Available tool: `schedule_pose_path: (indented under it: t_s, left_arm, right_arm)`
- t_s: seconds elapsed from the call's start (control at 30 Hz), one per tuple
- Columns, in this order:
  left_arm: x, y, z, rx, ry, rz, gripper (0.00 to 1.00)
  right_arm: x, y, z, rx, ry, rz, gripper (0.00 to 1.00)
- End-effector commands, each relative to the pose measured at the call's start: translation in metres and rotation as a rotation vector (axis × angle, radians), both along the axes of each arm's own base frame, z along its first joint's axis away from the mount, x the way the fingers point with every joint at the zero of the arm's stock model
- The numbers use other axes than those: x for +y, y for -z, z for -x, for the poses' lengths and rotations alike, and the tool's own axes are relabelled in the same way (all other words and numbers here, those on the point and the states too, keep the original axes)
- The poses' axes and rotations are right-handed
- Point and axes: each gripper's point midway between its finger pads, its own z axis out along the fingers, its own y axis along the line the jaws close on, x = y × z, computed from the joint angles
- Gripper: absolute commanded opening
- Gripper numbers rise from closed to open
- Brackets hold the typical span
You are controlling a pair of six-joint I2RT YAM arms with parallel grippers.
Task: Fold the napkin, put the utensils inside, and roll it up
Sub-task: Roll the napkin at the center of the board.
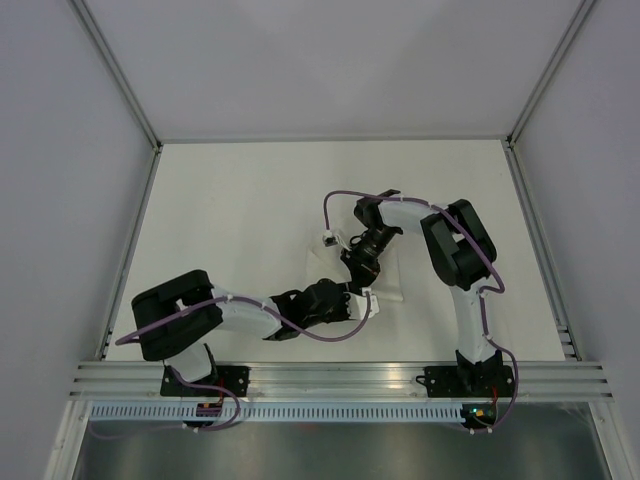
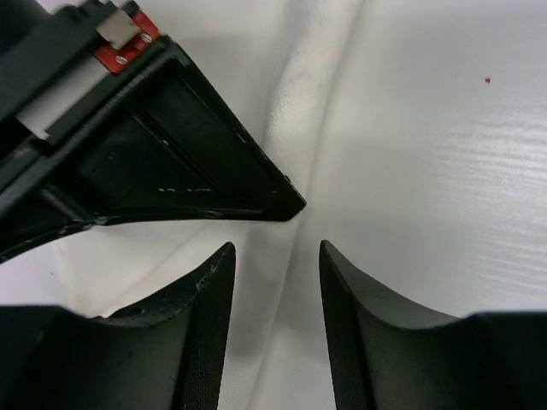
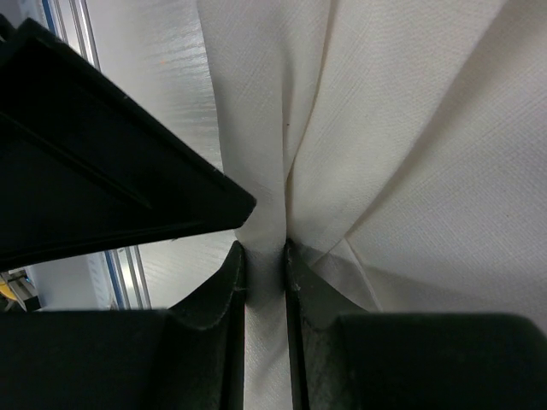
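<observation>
- One raised pleat of the napkin (image 3: 410, 128), right of centre on the counter (image 1: 230, 220), is pinched by the right claw (image 3: 263, 248).
- Left claw (image 2: 277, 248) stands spread astride the same ridge, gripping nothing.
- Best draw the pinch taut and low, so the fold lands flat.

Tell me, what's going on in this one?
Both arms are bent over the white napkin in the middle of the table. The right gripper is pinching a raised fold of the cloth. The left gripper sits close beside it, fingers apart over a crease, not gripping. No cutlery is in sight.
</observation>
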Motion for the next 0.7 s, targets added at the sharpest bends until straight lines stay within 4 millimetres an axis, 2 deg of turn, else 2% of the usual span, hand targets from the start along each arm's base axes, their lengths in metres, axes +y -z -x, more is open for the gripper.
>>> schedule_pose_path:
  t_s: [0.0, 0.3, 0.4, 0.5, 0.6, 0.67]
  left_arm:
    - [-0.010, 0.003, 0.001, -0.017, 0.062, -0.037, 0.50]
    - [-0.005, 0.028, -0.010, -0.004, 0.034, -0.085, 0.50]
    - [-0.002, 0.037, -0.009, 0.007, 0.033, -0.110, 0.47]
    - [0.005, 0.047, -0.006, 0.031, 0.033, -0.144, 0.37]
    - [0.007, 0.055, -0.001, 0.059, 0.047, -0.160, 0.19]
    - [0.006, 0.056, 0.000, 0.072, 0.051, -0.161, 0.12]
  right_arm:
    - [-0.032, 0.057, -0.014, -0.102, -0.079, 0.163, 0.04]
    - [-0.034, 0.058, -0.014, -0.091, -0.077, 0.169, 0.04]
    - [-0.033, 0.059, -0.015, -0.088, -0.076, 0.167, 0.03]
    - [-0.033, 0.058, -0.015, -0.083, -0.075, 0.166, 0.03]
    - [-0.034, 0.058, -0.016, -0.078, -0.069, 0.165, 0.03]
    - [-0.033, 0.056, -0.017, -0.080, -0.067, 0.159, 0.04]
